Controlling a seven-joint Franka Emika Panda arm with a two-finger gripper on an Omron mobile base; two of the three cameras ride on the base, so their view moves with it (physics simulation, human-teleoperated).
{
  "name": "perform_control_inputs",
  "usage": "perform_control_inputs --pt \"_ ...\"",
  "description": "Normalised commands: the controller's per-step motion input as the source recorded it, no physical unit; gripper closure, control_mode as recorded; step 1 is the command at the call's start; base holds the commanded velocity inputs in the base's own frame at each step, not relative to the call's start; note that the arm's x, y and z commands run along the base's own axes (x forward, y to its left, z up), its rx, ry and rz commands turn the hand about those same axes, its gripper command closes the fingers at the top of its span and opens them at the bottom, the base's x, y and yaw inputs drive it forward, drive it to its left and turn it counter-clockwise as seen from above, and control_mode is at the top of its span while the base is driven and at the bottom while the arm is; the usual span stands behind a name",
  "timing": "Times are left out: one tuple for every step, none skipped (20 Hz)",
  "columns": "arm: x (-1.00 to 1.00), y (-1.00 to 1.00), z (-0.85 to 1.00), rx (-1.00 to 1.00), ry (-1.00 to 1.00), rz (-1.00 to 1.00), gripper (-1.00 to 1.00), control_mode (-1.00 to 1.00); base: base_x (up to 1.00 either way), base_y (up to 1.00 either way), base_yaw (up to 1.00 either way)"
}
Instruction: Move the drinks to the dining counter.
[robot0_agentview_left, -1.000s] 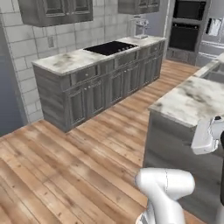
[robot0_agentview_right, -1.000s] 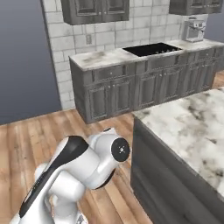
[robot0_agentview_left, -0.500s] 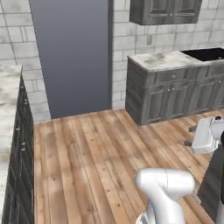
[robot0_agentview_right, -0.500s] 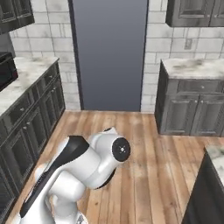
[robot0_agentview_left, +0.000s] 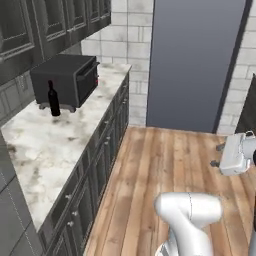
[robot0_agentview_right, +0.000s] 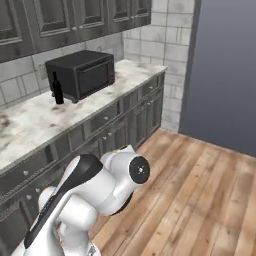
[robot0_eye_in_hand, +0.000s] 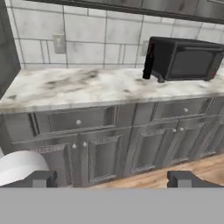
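Note:
A tall slim black wine bottle (robot0_agentview_left: 53, 99) (robot0_agentview_right: 58, 89), one of the drinks, stands upright on a marble counter (robot0_agentview_left: 45, 145) just in front of a black microwave's left corner. In the hand view the bottle (robot0_eye_in_hand: 148, 62) touches or nearly touches the microwave's left side, far beyond the fingertips. My gripper (robot0_eye_in_hand: 111, 179) is open, with nothing between its fingers (robot0_eye_in_hand: 41, 178). It hangs over the wood floor (robot0_agentview_left: 217, 155), well away from the counter. The dining counter is out of view.
The black microwave (robot0_agentview_left: 67, 80) (robot0_agentview_right: 82, 72) (robot0_eye_in_hand: 186, 59) sits at the counter's back by the tiled wall. Dark grey cabinets (robot0_eye_in_hand: 100, 148) run below and above the counter. A tall grey panel (robot0_agentview_left: 197, 65) stands at the room's end. Wood floor (robot0_agentview_right: 200, 200) lies open.
The whole picture has swung: the base has turned away from the island and stove counter toward the microwave counter. The gripper has stayed open.

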Motion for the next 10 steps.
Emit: perform_control_inputs --pt "0.0 0.0 0.0 0.0 0.0 0.0 -1.0 1.0 0.41 0.22 0.78" --pt "0.0 0.0 0.0 0.0 0.0 0.0 -1.0 1.0 0.43 0.21 0.78" --pt "0.0 0.0 0.0 0.0 0.0 0.0 -1.0 1.0 0.46 0.21 0.77" --pt "0.0 0.0 0.0 0.0 0.0 0.0 -1.0 1.0 0.5 0.2 0.76" --pt "0.0 0.0 0.0 0.0 0.0 0.0 -1.0 1.0 0.56 0.17 0.75" --pt "0.0 0.0 0.0 0.0 0.0 0.0 -1.0 1.0 0.61 0.14 0.73" --pt "0.0 0.0 0.0 0.0 0.0 0.0 -1.0 1.0 0.62 0.05 0.69" --pt "0.0 0.0 0.0 0.0 0.0 0.0 -1.0 1.0 0.68 0.0 0.63" --pt "0.0 0.0 0.0 0.0 0.0 0.0 -1.0 1.0 0.71 0.0 0.57" --pt "0.0 0.0 0.0 0.0 0.0 0.0 -1.0 1.0 0.71 0.0 0.53"
